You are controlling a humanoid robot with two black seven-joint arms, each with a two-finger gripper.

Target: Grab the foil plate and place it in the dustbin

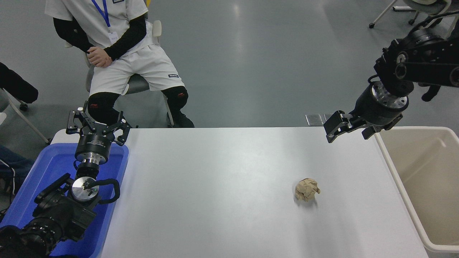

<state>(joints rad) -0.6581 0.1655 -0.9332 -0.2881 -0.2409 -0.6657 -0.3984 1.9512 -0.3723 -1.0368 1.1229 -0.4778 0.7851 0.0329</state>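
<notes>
No foil plate shows in the head view. The dustbin (396, 168) is a beige bin off the table's right edge; the part of its inside that I can see holds nothing. My right gripper (348, 133) hangs open and empty above the table's far right corner, just left of the dustbin's far rim. My left gripper (97, 123) is parked open over the far end of the blue tub at the lower left.
A crumpled brown paper ball (307, 189) lies on the white table (215, 186), right of centre. A blue tub (53, 168) sits at the table's left end. A person sits on a chair (138, 84) beyond the far left edge.
</notes>
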